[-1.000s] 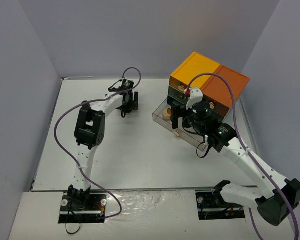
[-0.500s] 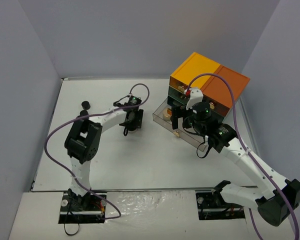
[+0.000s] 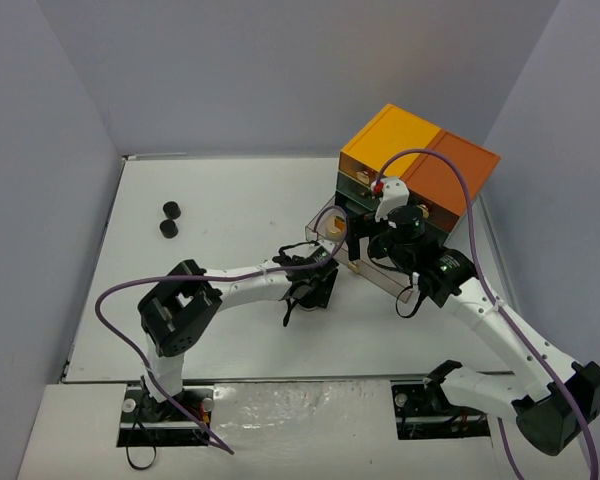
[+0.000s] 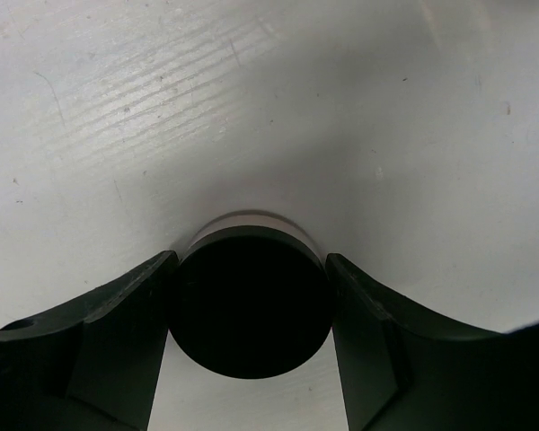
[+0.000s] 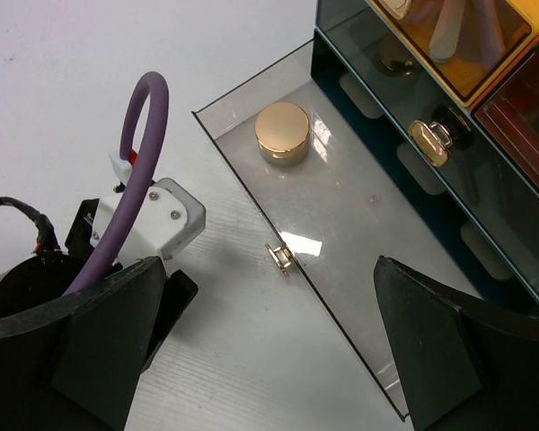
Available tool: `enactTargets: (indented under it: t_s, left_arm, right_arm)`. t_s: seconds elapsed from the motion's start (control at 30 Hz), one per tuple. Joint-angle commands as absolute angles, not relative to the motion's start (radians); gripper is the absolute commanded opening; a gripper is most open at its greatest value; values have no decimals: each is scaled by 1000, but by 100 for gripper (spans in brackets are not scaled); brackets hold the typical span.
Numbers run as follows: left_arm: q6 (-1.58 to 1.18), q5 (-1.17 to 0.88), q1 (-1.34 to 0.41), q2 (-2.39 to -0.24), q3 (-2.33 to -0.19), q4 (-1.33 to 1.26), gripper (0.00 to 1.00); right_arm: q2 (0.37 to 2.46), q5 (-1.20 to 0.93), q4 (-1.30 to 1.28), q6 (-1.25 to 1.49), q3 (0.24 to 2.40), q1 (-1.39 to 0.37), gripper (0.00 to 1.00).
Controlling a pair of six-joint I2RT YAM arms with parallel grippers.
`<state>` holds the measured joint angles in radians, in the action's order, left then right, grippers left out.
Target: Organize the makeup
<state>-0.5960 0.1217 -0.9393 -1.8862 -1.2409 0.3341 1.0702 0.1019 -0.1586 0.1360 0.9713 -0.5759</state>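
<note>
The left claw (image 4: 250, 269) is shut tight on a round black jar (image 4: 250, 314), one finger pressed to each side of it. It sits over the white table (image 4: 359, 99), just in front of the orange-topped drawer box (image 3: 418, 165) and near the corner of the box's pulled-out clear drawer (image 5: 359, 224). Whether the jar touches the table cannot be told

The right claw (image 5: 269, 355) hangs above that drawer, in front of the box, with its fingers spread wide and nothing between them. Below it, a tan round compact (image 5: 282, 132) stands in the drawer close to its left side wall, well apart from the small gold handle (image 5: 281, 258) on the drawer's front wall

Two more black jars (image 3: 170, 218) stand side by side on the table, far to the left of the drawer box
</note>
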Motion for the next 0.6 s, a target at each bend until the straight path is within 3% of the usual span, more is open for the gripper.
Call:
enactTargets:
  t_s: [0.0, 0.13, 0.27, 0.57]
  left_arm:
    - [-625, 162, -968, -1879, -1244, 278, 39]
    - [-625, 174, -968, -1837, -1232, 277, 67]
    - [-621, 184, -969, -1791, -1226, 282, 86]
    - [-615, 260, -923, -1623, -1210, 355, 97]
  right_arm:
    - [1057, 101, -98, 122, 969, -577, 100]
    - [1061, 94, -98, 120, 968, -577, 100]
    - [1066, 85, -98, 117, 969, -577, 100]
    - [1070, 42, -101, 110, 969, -578, 100]
